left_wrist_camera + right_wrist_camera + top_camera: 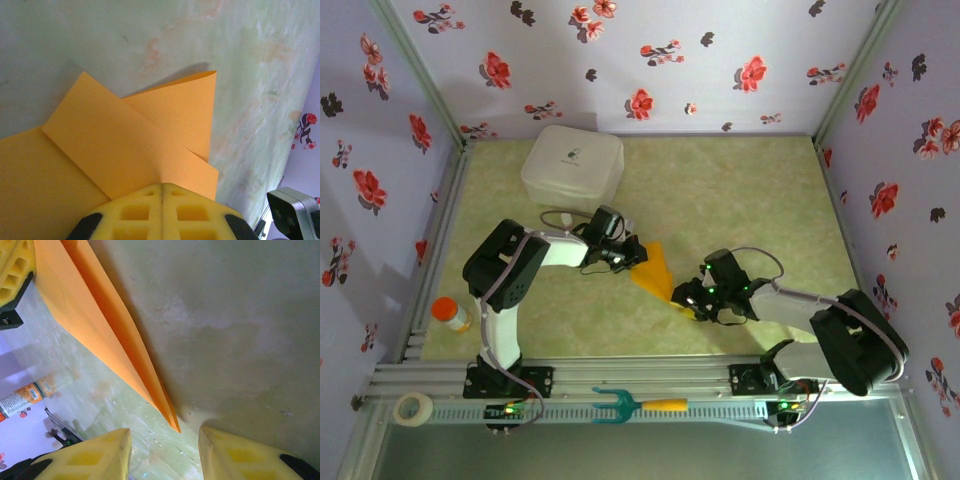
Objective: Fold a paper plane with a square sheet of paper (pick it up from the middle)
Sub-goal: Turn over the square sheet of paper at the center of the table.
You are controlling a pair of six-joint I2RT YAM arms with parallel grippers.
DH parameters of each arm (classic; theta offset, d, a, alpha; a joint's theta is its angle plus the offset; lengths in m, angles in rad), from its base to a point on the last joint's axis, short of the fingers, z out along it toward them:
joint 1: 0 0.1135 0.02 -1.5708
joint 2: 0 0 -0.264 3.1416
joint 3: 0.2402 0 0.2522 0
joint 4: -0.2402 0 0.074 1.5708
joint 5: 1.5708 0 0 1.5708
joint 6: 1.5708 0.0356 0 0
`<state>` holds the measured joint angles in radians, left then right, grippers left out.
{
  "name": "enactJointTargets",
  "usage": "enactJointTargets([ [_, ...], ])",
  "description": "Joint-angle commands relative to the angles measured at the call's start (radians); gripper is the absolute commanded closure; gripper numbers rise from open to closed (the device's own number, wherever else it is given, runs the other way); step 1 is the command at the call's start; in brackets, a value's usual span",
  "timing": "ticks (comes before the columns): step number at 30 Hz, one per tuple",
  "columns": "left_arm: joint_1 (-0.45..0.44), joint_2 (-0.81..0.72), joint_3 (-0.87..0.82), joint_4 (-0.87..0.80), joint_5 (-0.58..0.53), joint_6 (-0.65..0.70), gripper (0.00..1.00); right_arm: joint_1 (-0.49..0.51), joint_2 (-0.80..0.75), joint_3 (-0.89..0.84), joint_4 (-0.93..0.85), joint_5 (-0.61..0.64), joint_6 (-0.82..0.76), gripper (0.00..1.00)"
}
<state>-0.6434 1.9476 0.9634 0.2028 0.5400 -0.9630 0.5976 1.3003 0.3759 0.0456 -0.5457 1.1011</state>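
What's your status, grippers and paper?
Left gripper shut on orange-yellow folded paper plane. Right gripper open, tip between its jaws, ungripped. White plastic box stands apart.

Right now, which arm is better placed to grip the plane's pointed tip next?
Right, probably. The right pincer stands open with the paper plane pointing its tip into the gap, while the left pincer is shut on the wide end and would have to let go.

Paper plane lay mid-surface between hands: left hand at its far-left end, right hand at its near-right tip. Lidded box sat behind, by far edge. Bottle stood at left edge, toward near-left corner. Tape roll and fork lay on rail along near edge.
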Motion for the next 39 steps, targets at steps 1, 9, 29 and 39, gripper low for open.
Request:
enactJointTargets([
  [1, 0.005, -0.005, -0.020, -0.023, -0.023, -0.002, 0.95, 0.016, 0.031, 0.011, 0.100, 0.003, 0.008, 0.59],
  [9, 0.005, -0.004, -0.018, -0.024, -0.022, -0.003, 0.95, 0.016, 0.034, 0.010, 0.103, 0.009, 0.008, 0.59],
  [29, 0.006, -0.003, -0.017, -0.021, -0.021, -0.005, 0.95, 0.016, 0.039, 0.005, 0.163, 0.009, 0.022, 0.58],
  [39, 0.005, -0.005, -0.015, -0.020, -0.016, -0.005, 0.95, 0.013, 0.093, 0.016, 0.254, 0.027, 0.009, 0.62],
])
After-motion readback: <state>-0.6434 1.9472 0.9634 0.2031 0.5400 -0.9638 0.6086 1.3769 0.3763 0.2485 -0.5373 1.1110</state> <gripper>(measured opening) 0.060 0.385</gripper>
